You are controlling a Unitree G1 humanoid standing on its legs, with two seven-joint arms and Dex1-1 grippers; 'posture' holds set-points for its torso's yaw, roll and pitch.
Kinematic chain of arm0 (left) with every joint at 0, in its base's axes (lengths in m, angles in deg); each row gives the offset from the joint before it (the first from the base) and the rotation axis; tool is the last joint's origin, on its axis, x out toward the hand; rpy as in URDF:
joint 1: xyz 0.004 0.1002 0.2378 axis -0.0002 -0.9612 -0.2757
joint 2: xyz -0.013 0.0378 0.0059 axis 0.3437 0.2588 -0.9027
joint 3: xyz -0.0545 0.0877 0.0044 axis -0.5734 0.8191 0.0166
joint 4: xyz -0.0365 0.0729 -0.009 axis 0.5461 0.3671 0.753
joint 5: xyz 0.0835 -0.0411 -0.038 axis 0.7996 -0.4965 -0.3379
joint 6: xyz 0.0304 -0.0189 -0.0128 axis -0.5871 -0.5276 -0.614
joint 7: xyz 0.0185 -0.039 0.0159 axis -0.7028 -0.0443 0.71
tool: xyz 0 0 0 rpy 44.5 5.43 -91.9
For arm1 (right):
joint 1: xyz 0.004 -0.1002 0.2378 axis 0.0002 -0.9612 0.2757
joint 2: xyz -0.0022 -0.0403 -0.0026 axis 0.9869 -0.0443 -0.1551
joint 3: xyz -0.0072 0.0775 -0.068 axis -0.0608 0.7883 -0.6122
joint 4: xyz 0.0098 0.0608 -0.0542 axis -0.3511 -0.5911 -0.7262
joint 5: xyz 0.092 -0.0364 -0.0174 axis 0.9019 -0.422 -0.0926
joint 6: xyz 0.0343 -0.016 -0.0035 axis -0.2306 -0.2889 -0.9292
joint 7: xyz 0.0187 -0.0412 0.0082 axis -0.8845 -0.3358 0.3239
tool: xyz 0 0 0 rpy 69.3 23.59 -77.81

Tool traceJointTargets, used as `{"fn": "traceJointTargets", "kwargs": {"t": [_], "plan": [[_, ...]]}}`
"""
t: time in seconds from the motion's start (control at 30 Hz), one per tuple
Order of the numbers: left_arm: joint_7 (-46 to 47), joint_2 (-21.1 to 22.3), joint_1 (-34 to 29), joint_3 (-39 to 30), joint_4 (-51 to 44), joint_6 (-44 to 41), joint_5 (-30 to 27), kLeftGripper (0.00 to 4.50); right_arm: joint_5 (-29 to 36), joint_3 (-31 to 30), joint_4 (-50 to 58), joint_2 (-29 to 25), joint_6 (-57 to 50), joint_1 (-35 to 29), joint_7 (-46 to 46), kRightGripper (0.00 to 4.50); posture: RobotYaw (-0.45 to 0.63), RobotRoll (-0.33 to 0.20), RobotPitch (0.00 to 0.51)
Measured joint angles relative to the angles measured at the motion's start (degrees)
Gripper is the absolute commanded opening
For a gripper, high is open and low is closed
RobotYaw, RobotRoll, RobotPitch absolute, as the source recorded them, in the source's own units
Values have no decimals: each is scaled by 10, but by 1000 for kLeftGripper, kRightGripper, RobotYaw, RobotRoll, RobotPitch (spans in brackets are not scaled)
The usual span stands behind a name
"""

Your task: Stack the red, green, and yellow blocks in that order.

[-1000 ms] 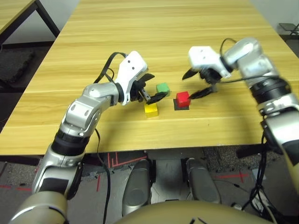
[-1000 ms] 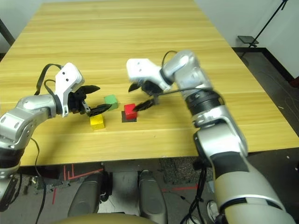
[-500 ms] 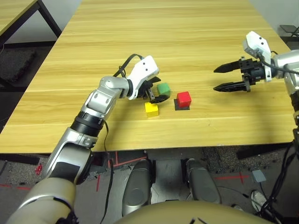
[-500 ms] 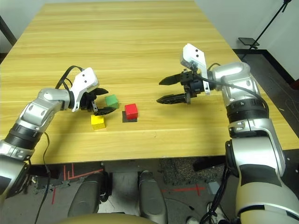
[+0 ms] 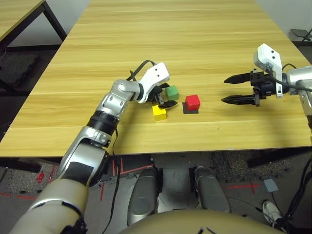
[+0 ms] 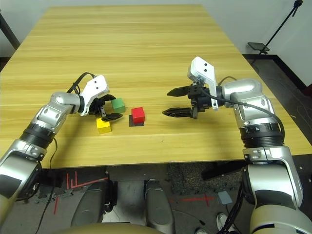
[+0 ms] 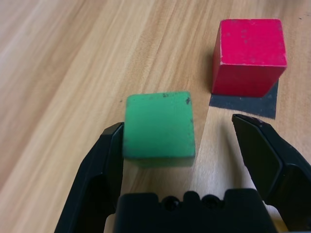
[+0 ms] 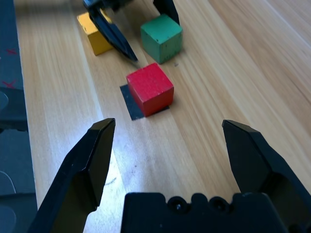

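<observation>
On the left of a pale wooden table [image 5: 97,131], the left claw [image 7: 178,124] is low around the green block, its two black fingers wide apart and gripping nothing. One finger is beside the green block, touching or nearly so; a gap remains on the other side.

The yellow block [image 5: 159,113] sits nearest the robot's body, partly beneath one finger of that claw. The green block [image 7: 159,127] rests on the wood just beyond it. Next, to the right, the red block [image 5: 193,102] stands on a flat black patch [image 5: 191,111], overhanging part of it.

Farther right, well apart from the blocks, the right claw [image 8: 169,125] points in toward them, wide open and empty.

The step in hand appears to be picking up the green block to set it on the red. To do it well, the left claw should centre on the green block before closing, so that both fingers meet its sides together and do not shove it askew. The finger over the yellow block needs care, as it could nudge it. Lift straight up, clear the red block's top, line up the faces, lower gently and let go evenly. The right claw can best wait aside.
</observation>
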Motion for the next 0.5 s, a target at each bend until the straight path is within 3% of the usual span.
{"fn": "traceJointTargets", "kwargs": {"t": [0.2, 0.37, 0.5], "plan": [[27, -13, 11, -25, 32, 3, 6, 2077, 0, 0, -1, 2, 0, 1, -13, 4500, 227, -115, 92], [37, -10, 24, -40, 33, 2, 7, 2093, 5, 0, -4, 5, 4, 1, -11, 4500, 244, -111, 97], [20, 8, 32, -47, -57, -57, 2, 2093, 5, 0, -20, 3, 13, 0, -4, 4500, 257, -100, 101]]}}
